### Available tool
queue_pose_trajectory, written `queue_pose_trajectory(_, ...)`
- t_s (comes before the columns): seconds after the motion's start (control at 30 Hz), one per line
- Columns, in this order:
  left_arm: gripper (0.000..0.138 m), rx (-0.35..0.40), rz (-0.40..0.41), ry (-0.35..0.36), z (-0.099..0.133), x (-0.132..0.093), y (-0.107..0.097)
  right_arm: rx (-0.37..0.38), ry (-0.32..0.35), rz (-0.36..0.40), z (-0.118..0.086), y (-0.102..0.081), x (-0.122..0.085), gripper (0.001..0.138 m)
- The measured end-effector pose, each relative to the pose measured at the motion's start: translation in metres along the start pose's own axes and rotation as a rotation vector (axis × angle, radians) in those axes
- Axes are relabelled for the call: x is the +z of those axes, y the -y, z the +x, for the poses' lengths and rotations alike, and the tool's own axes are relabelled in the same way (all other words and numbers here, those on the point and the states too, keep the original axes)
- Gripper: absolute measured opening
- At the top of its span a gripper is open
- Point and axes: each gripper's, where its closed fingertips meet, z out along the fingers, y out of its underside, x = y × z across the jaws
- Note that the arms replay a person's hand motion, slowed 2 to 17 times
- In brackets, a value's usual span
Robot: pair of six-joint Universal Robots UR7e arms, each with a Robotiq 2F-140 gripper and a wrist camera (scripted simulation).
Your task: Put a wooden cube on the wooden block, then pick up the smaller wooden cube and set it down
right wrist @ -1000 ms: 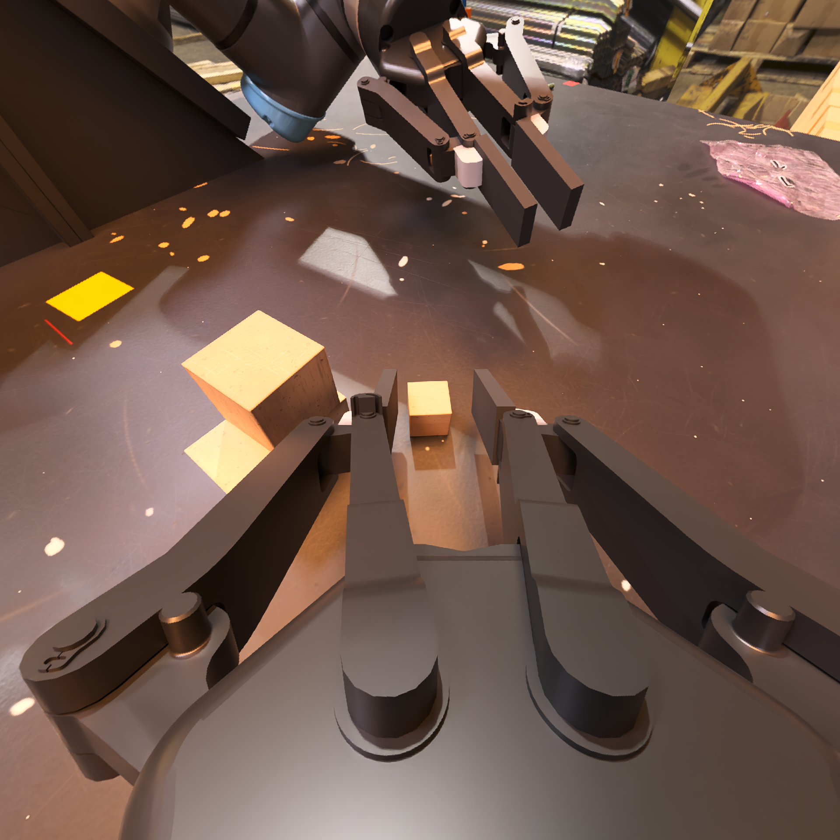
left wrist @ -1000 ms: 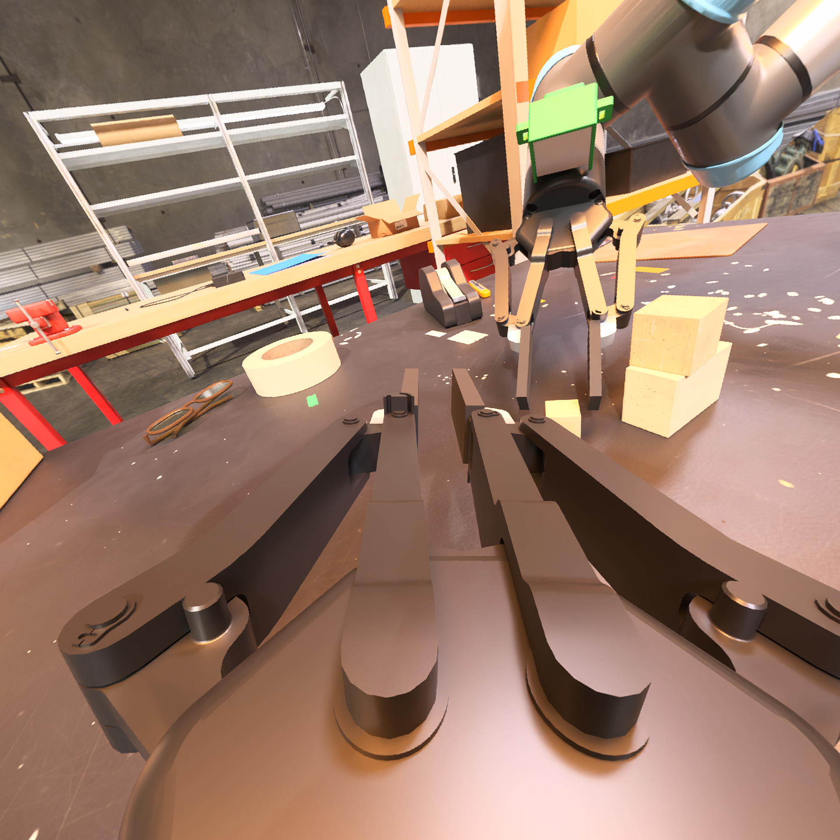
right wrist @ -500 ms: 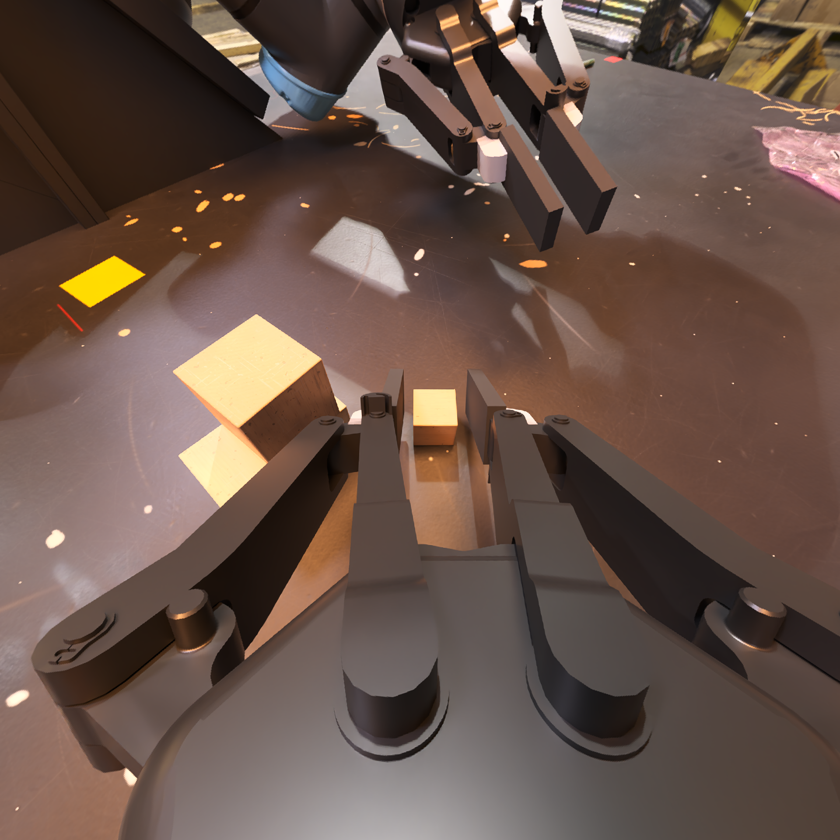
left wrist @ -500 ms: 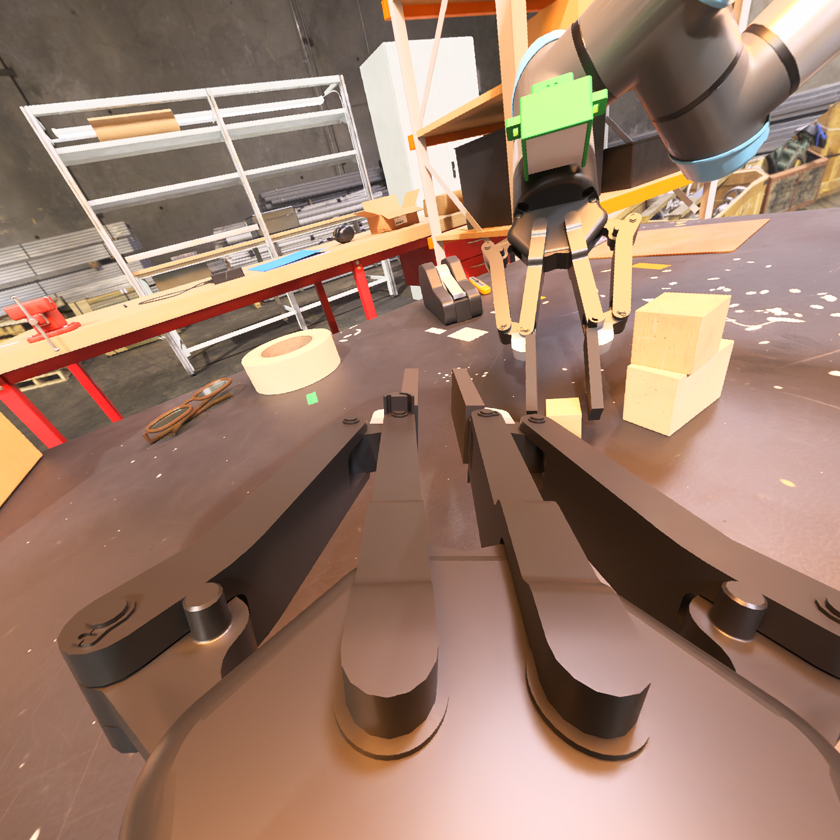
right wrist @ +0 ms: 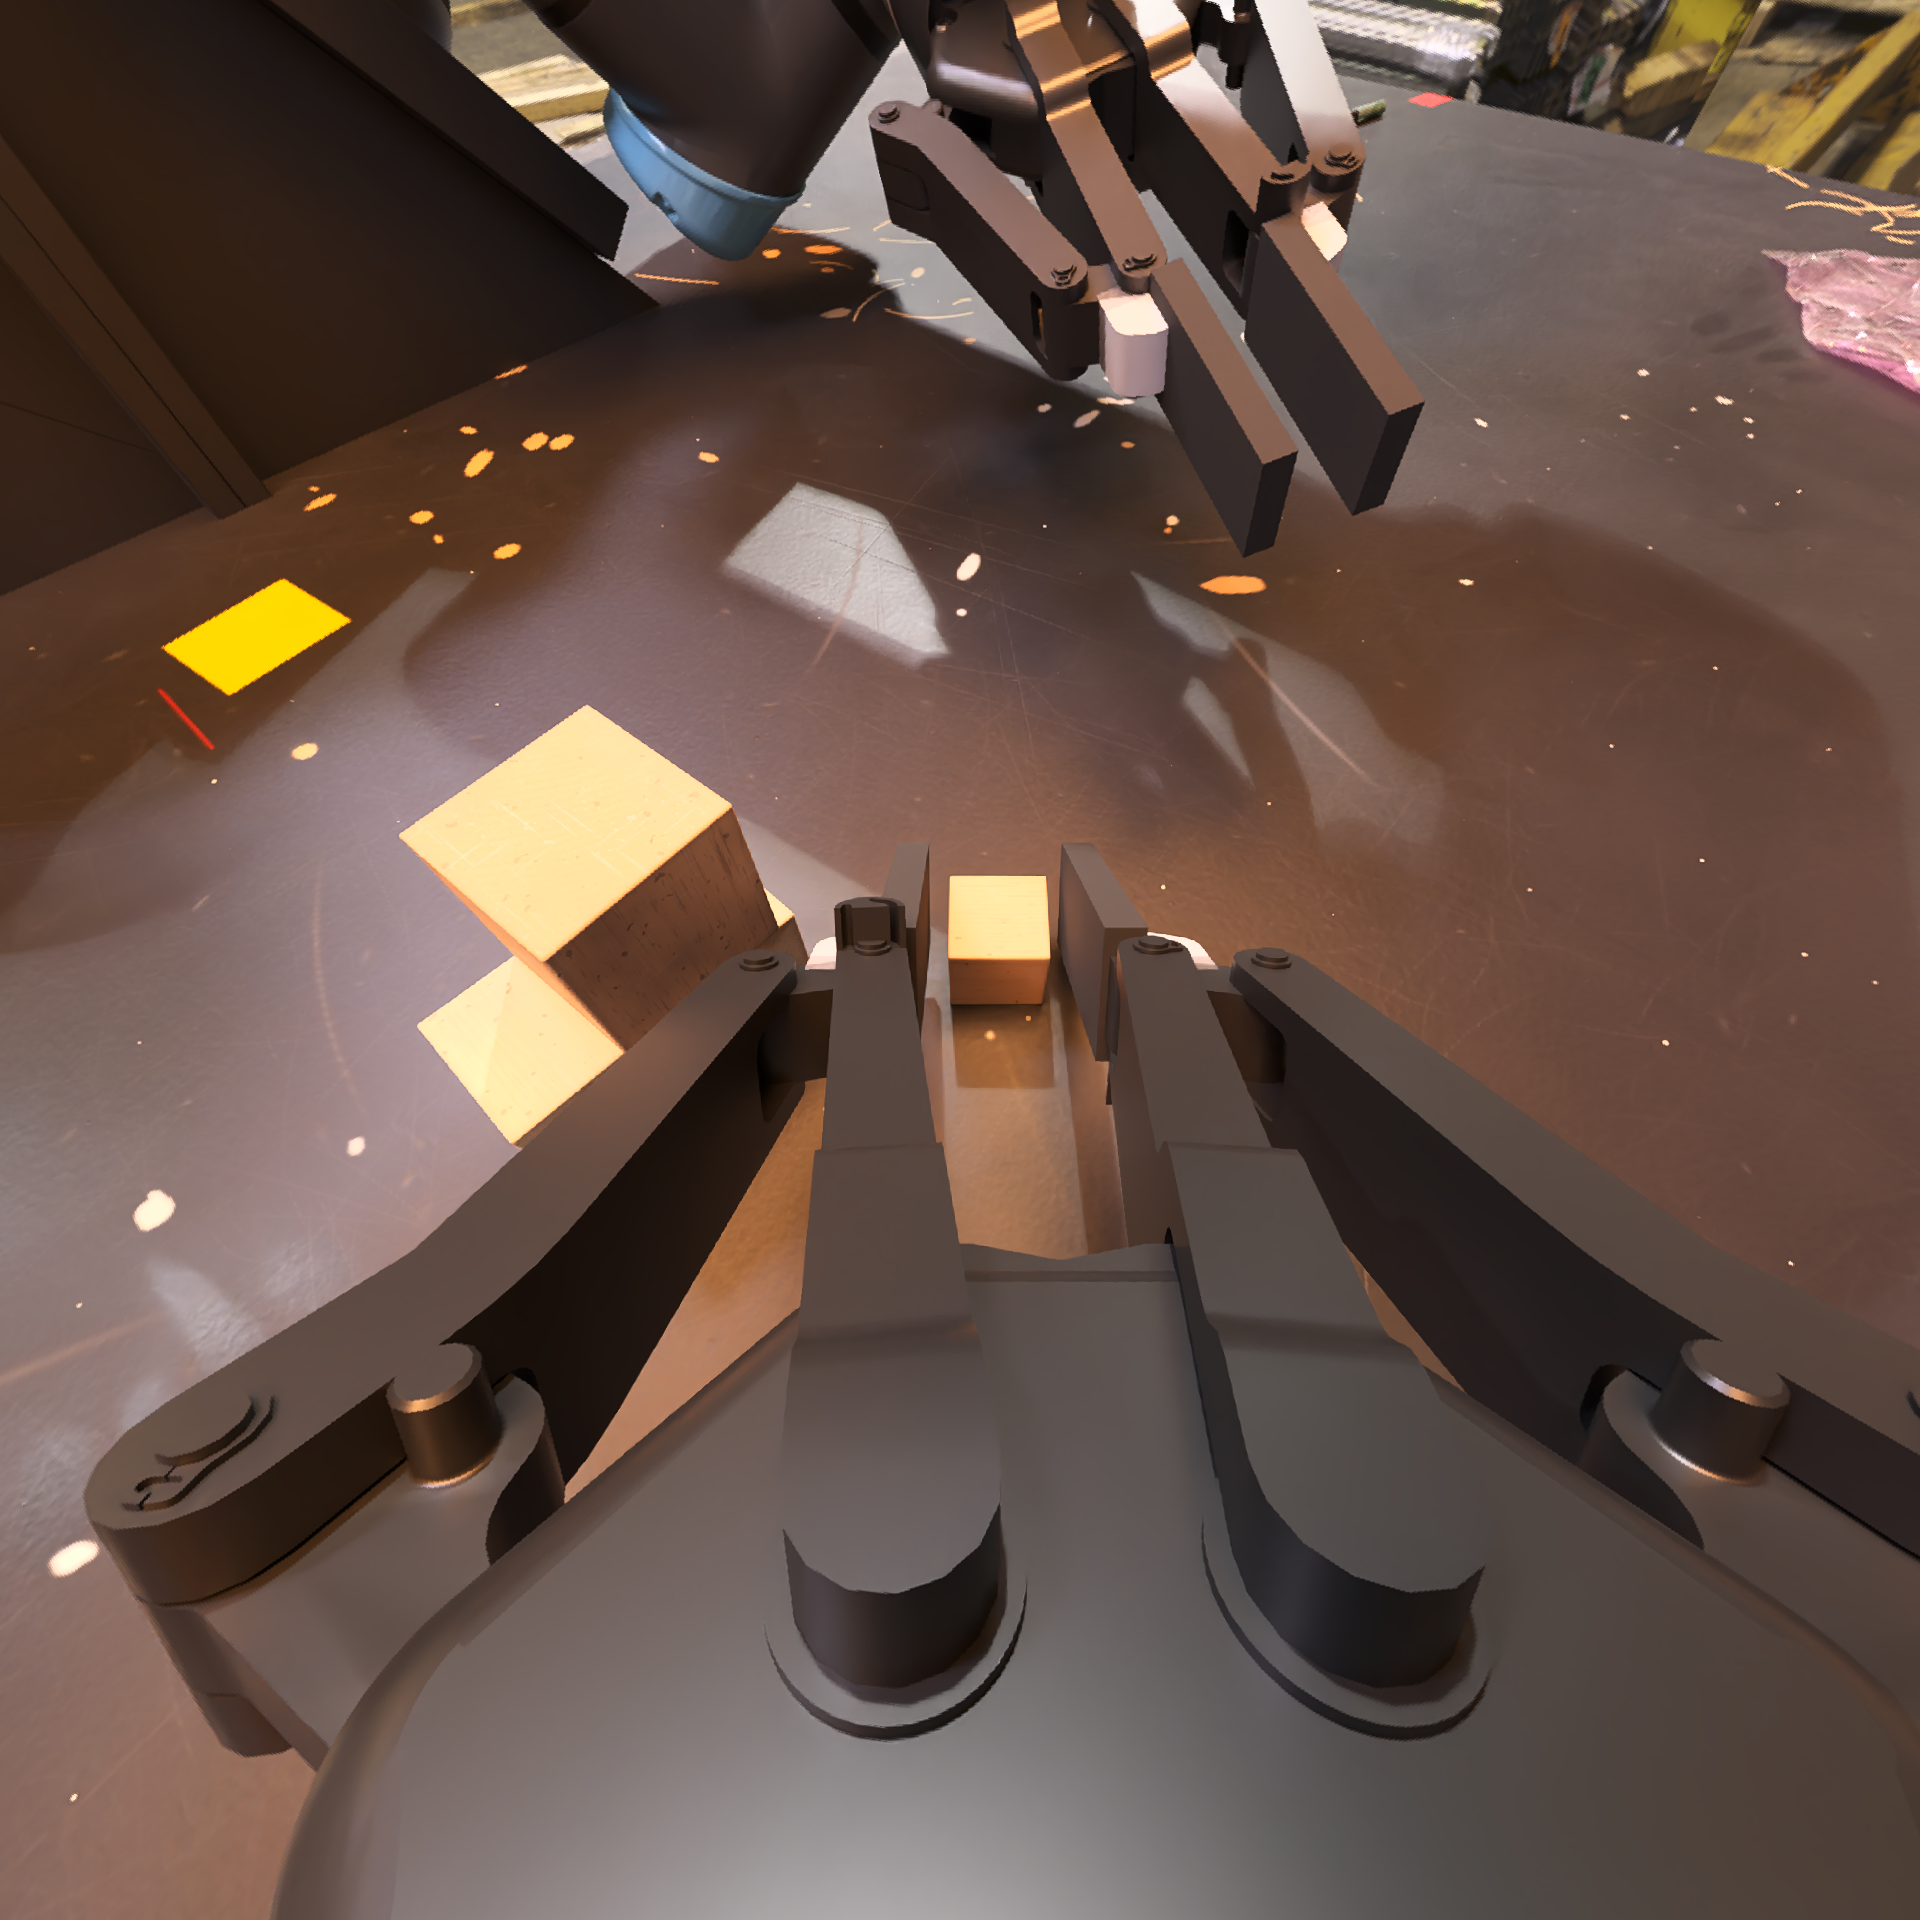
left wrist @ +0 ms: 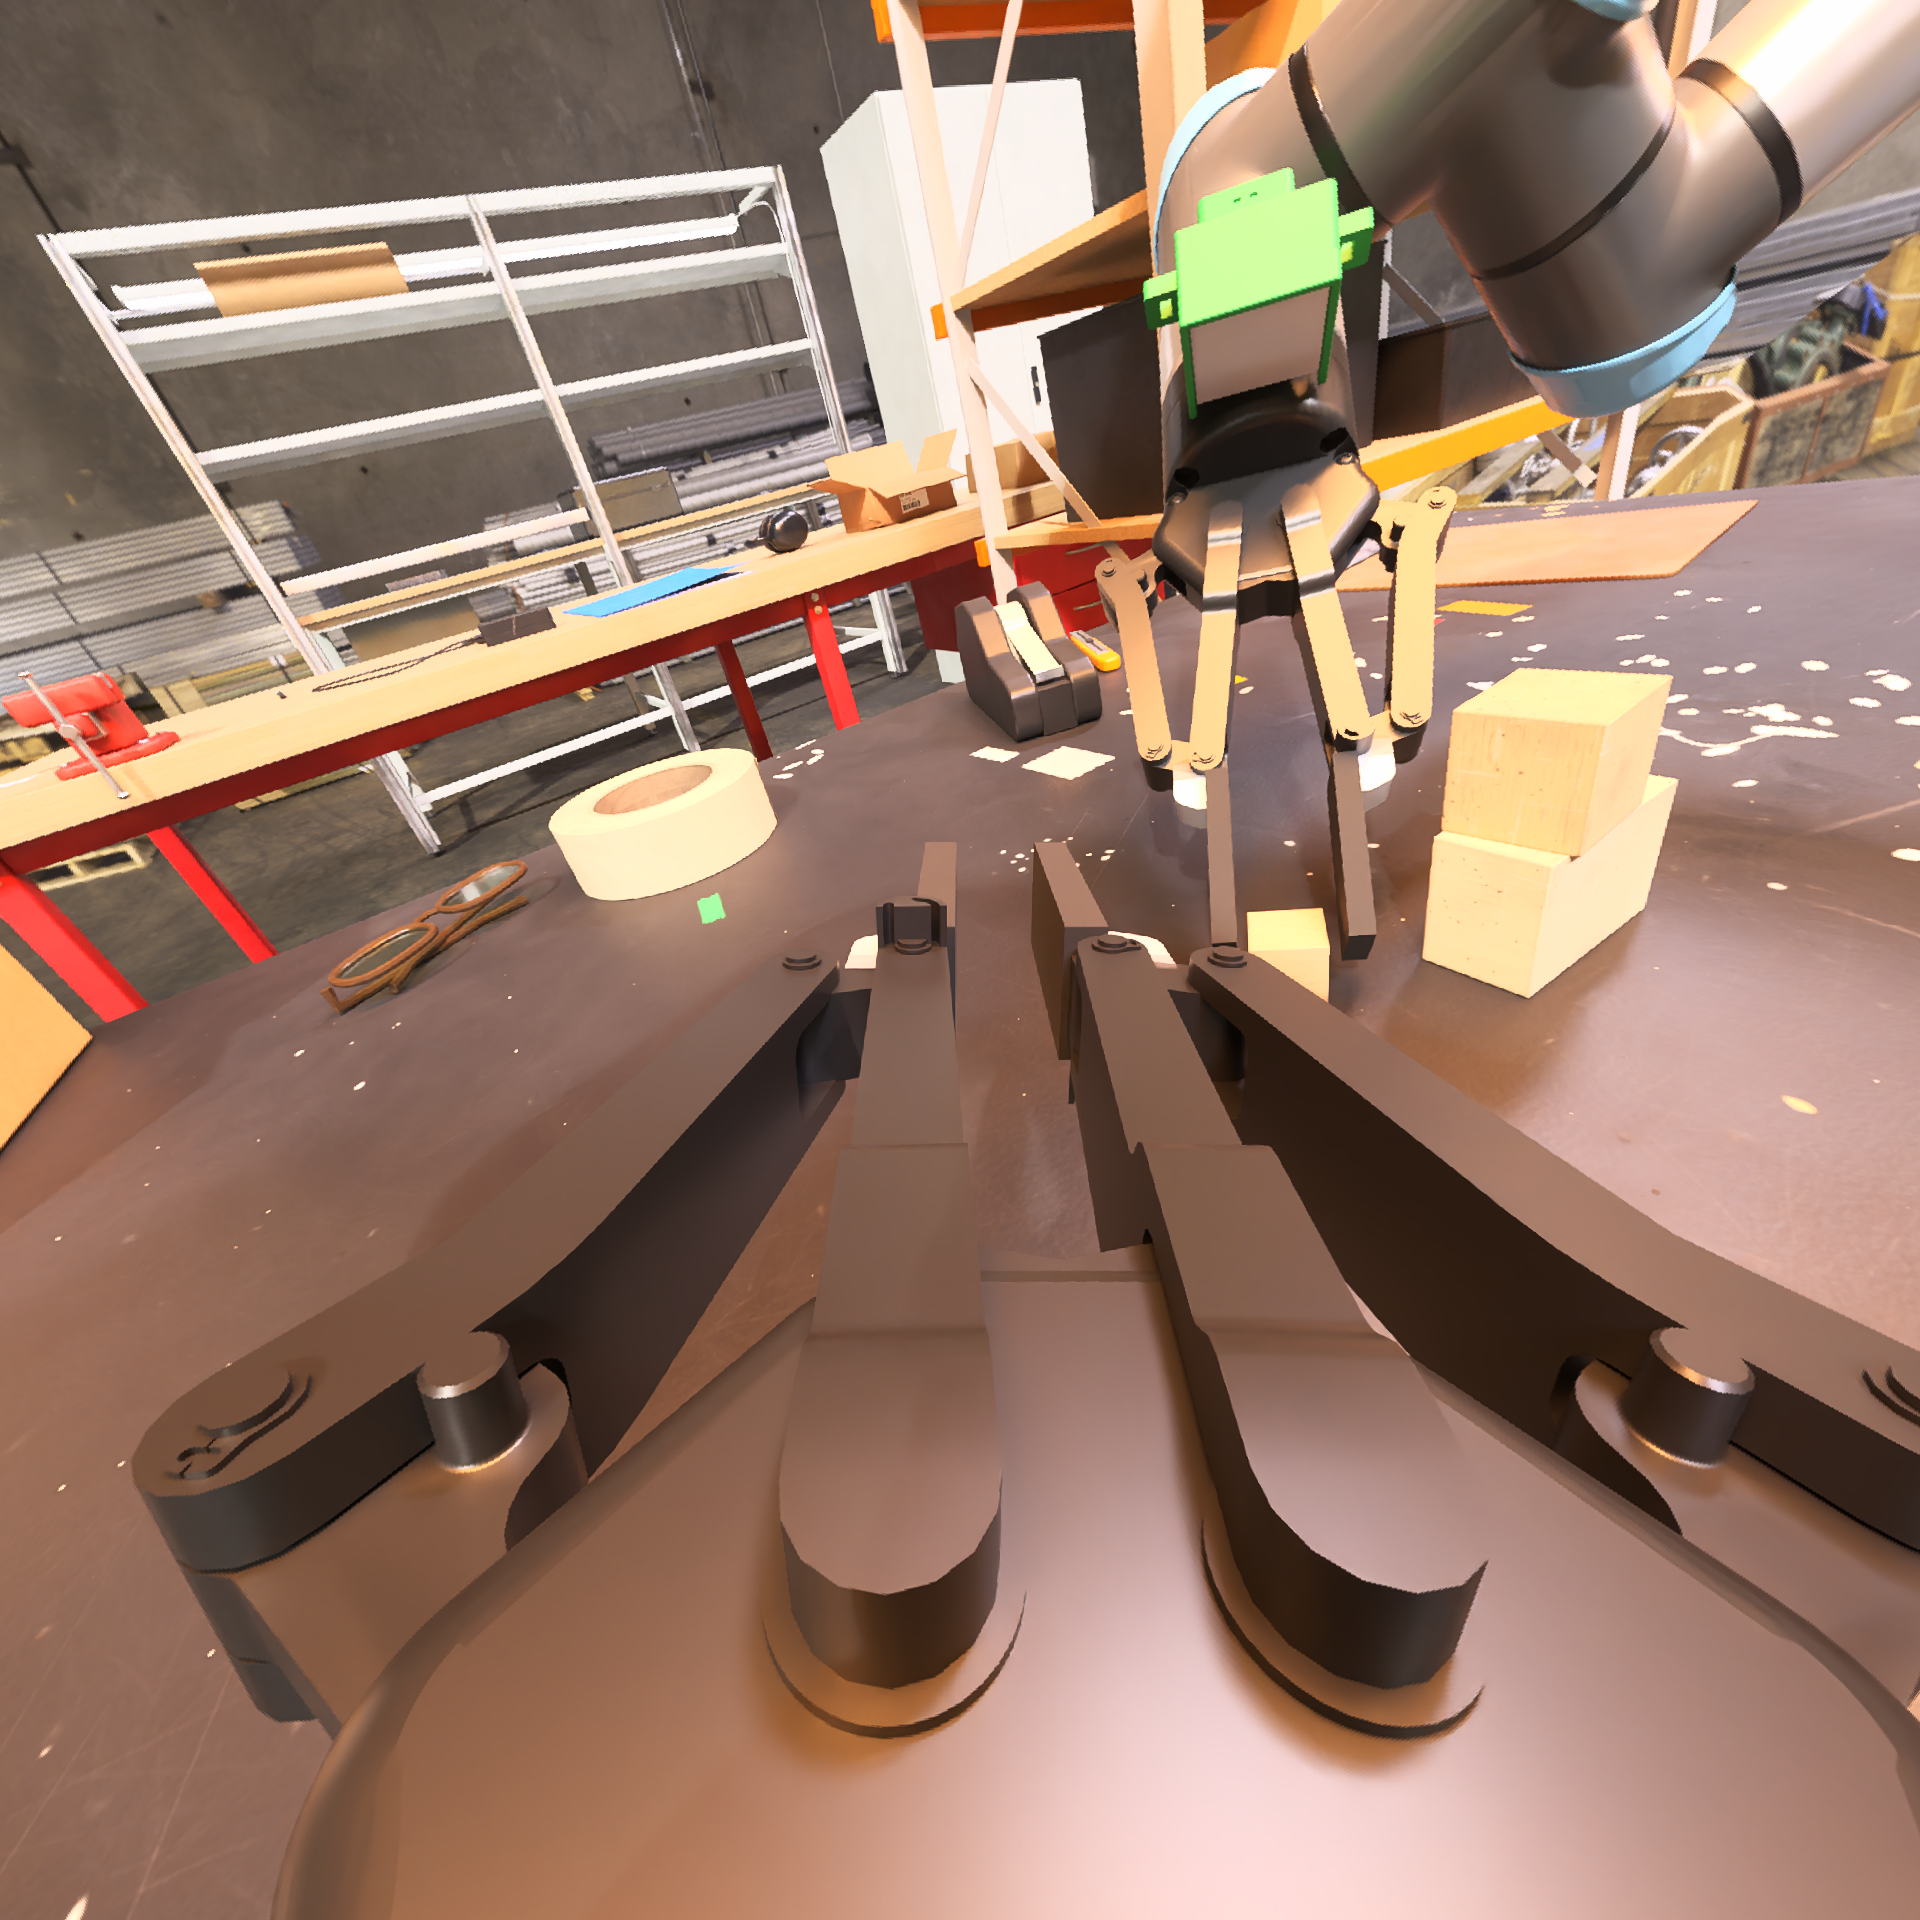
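Note:
A large wooden cube (left wrist: pixel 1548 758) rests on the flat wooden block (left wrist: pixel 1527 914) at the right of the table; both also show in the right wrist view, cube (right wrist: pixel 582 831) on block (right wrist: pixel 509 1049). The smaller wooden cube (right wrist: pixel 997 935) sits on the table right beside them. My right gripper (right wrist: pixel 992 904) straddles it, one finger close on each side with thin gaps, so it is open. From the left wrist view it (left wrist: pixel 1288 940) points straight down over the small cube (left wrist: pixel 1288 956). My left gripper (left wrist: pixel 992 894) hovers empty with a narrow gap, apart from the cubes.
A roll of tape (left wrist: pixel 665 821), a pair of glasses (left wrist: pixel 426 935) and a tape dispenser (left wrist: pixel 1029 675) lie on the far left part of the table. A yellow patch (right wrist: pixel 255 634) and a pink crumpled sheet (right wrist: pixel 1860 312) lie farther out.
My right gripper's fingers have narrowed around the small cube and the wrist has shifted slightly. The left gripper and the stacked cube have not moved.

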Motion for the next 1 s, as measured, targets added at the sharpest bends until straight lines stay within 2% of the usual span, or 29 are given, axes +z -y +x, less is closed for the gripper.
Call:
queue_pose_trajectory(0.27, 0.02, 0.003, -0.003, -0.002, 0.001, 0.0, 0.0, -0.008, -0.013, -0.02, 0.0, -0.002, 0.002, 0.028)
queue_pose_trajectory(0.5, 0.02, 0.003, -0.002, -0.003, 0.001, 0.0, 0.0, -0.007, -0.059, -0.022, 0.005, -0.002, 0.002, 0.025)
queue_pose_trajectory(0.77, 0.02, 0.011, -0.002, -0.006, 0.002, 0.0, 0.0, 0.039, -0.19, 0.065, 0.018, 0.004, -0.012, 0.025)
queue_pose_trajectory(1.0, 0.02, 0.018, -0.002, -0.006, 0.003, 0.0, 0.0, 0.169, -0.35, 0.104, 0.027, 0.006, -0.044, 0.025)
